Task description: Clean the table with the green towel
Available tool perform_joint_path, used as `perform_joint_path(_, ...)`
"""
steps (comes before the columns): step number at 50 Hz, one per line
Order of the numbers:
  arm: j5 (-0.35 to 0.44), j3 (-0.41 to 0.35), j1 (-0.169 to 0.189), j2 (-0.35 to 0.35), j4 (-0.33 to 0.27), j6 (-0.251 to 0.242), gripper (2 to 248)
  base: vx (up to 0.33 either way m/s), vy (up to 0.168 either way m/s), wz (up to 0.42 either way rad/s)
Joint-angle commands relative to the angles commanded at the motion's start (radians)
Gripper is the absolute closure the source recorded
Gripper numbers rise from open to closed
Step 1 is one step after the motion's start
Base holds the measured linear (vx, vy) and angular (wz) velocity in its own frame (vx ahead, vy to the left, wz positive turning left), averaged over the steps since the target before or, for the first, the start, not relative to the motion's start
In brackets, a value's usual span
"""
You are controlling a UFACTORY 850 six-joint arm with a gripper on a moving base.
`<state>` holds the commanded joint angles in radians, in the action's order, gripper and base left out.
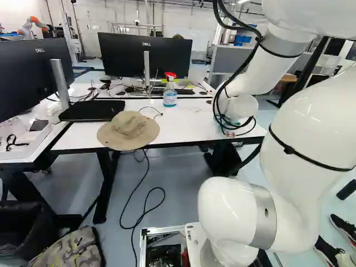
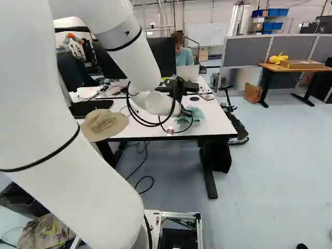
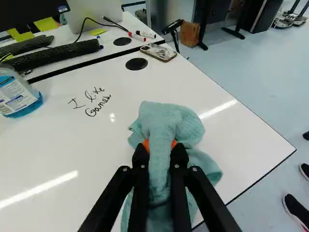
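White glossy tabletop [image 3: 63,150] here, shiny enough that ceiling lights leave bright streaks across it, with a thin black edge running round. Seams split it from the desks behind, which carry dark monitors [image 1: 146,54] and some bumpy black keyboards [image 3: 53,57]. Room's a big bright workspace with a smooth pale blue-grey floor [image 2: 280,155], grey fabric partitions [image 2: 246,51] and a wooden-topped bench [image 2: 295,68] with a yellow plush-looking thing [image 2: 278,58] and a cardboard box [image 2: 302,64] on it.

Green towel [image 3: 164,118] is on the white top near its right-hand end, soft, waffly and all bunched up, a thick fold standing in the middle and loose folds spread around. The gripper [image 2: 185,111] is pinching that fold between its orange pads [image 3: 174,144], one on each side.

Black handwriting [image 3: 91,102] sits on the surface between the towel and a clear spray bottle [image 1: 170,95] with blue liquid and a red trigger head. Past the towel there's a marbled phone [image 3: 158,52] lying flat beside a round black disc [image 3: 136,64]. Floppy tan cloth hat [image 1: 128,129] is at the front edge, brim poking out over it.
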<state>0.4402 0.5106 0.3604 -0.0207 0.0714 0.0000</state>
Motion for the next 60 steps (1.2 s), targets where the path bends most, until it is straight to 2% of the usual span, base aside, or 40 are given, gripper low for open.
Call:
perform_joint_path(30, 0.000, 0.014, 0.000, 0.073, 0.000, 0.000, 201, 0.000, 0.000, 0.000)
perform_joint_path(45, -0.004, 0.014, 0.000, 0.073, 0.000, 0.000, 201, 0.000, 0.000, 0.000)
perform_joint_path(60, -0.046, 0.014, 0.000, 0.073, 0.000, 0.000, 201, 0.000, 0.000, 0.000)
